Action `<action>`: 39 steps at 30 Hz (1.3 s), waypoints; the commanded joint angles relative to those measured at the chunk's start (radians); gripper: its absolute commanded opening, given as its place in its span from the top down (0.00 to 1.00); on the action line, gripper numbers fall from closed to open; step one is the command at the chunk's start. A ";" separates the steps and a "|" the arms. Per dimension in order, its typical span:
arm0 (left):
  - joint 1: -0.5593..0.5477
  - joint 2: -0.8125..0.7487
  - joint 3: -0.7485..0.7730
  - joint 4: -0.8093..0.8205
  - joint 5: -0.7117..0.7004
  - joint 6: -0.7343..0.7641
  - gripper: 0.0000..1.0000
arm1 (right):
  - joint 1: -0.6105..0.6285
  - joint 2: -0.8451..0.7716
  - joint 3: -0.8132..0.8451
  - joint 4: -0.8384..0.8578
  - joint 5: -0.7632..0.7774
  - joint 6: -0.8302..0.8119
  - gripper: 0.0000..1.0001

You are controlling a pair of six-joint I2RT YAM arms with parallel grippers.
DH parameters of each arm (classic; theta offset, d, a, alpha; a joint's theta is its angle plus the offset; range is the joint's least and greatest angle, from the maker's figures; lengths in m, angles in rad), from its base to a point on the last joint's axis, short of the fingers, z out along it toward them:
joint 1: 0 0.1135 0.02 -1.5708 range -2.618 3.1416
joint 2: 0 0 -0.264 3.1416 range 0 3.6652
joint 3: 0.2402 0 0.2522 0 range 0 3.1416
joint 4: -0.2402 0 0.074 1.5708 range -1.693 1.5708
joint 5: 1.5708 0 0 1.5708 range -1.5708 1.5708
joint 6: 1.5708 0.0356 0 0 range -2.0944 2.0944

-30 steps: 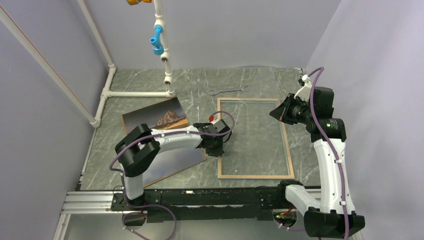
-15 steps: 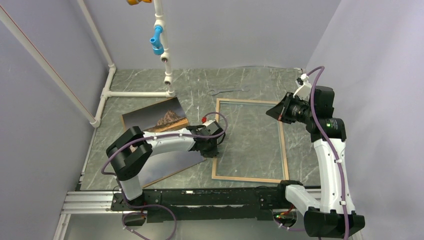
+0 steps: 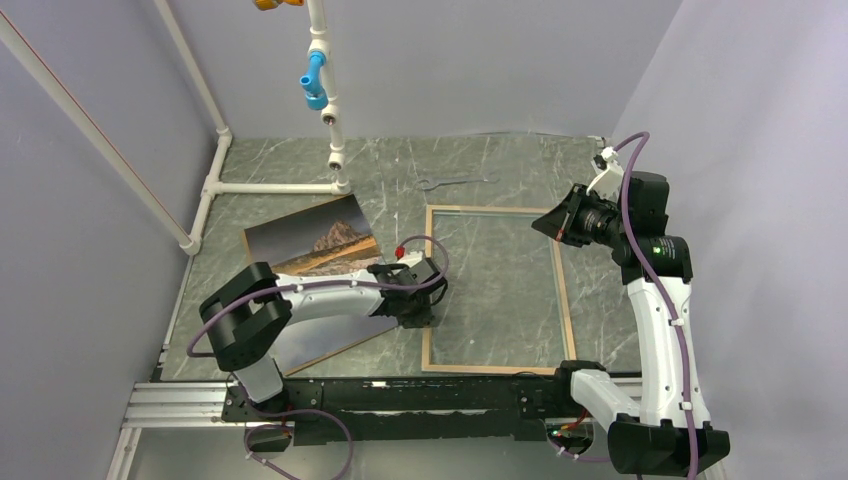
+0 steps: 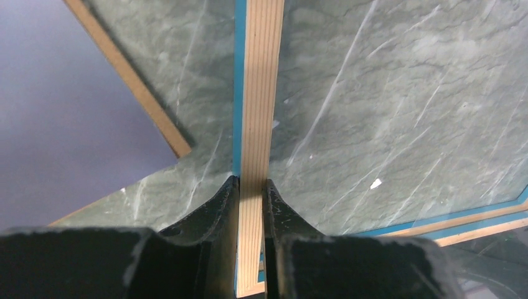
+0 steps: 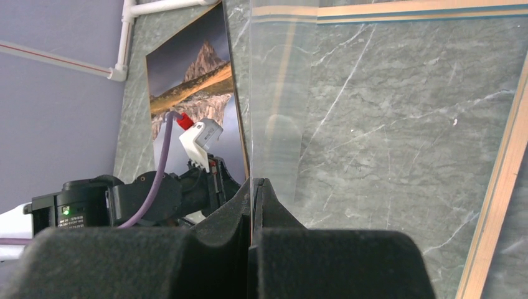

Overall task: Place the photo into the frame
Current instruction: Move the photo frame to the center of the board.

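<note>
- Photo [image 3: 318,240]: lies picture side up towards the left edge of the tabletop [image 3: 480,165], just left of the frame and not inside it. Its middle part is hidden under the left arm.
- Left jaws: slightly parted and clamped across the left rail of the frame [image 3: 563,300], one finger on either side of the tan wood.
- Frame: flat at centre right, tan back up, with blue showing along the rail edge.
- Right jaws: fully closed at the frame's far right corner, apparently pinching the edge of a clear sheet [image 5: 280,93].
- Step, as judged: the frame is being positioned and the photo is not yet loaded.
- Next move calls for releasing the rail, then lifting the photo by an edge and laying it squarely within the rails.
</note>
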 commanded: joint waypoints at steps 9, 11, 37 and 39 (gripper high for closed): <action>-0.007 -0.120 -0.008 -0.065 -0.036 0.067 0.32 | -0.004 -0.024 0.010 0.079 -0.042 0.029 1.00; 0.001 -0.149 -0.015 -0.049 -0.026 0.085 0.25 | -0.004 -0.029 0.008 0.085 -0.047 0.034 1.00; 0.246 -0.121 0.014 0.054 0.133 0.283 0.31 | -0.006 -0.073 -0.152 0.195 -0.021 0.189 1.00; 0.246 -0.061 0.064 0.027 0.133 0.291 0.32 | -0.008 -0.077 -0.144 0.178 0.006 0.180 1.00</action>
